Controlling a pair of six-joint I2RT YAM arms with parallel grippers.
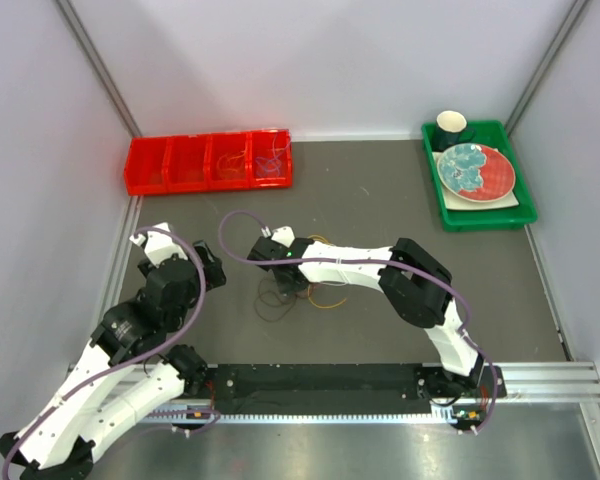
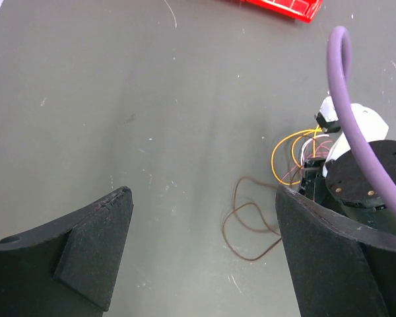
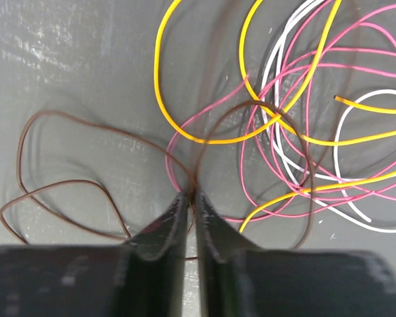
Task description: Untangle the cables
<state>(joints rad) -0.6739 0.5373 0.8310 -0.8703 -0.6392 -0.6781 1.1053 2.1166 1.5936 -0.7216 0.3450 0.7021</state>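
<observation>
**Right gripper pinching a brown cable at the edge of a tangle**

We are looking at a loose tangle of thin cables (image 3: 277,117) lying flat on a dark grey table (image 1: 380,200), a little left of its middle. The heap is stretching from left to right. Yellow, pink and white loops are overlapping on its right side, and a brown cable (image 3: 59,113) is trailing out to the left in two open loops.

Pale walls (image 1: 330,60) are closing in the table on the left, right and far sides. A red divided bin (image 1: 180,185) is sitting at the far left. A green tray (image 1: 485,220) holding a plate (image 1: 475,170) and a dark cup (image 1: 450,125) is sitting at the far right.

The right gripper (image 3: 193,197) is pointing down onto the tangle's left part. Its jaws are nearly together, nipping the brown cable where it is crossing a pink strand. The coloured loops are fanning out just beyond the fingertips and to their right. The left gripper (image 2: 203,198) is hovering left of the heap and apart from it, with its jaws spread wide and holding nothing.
</observation>
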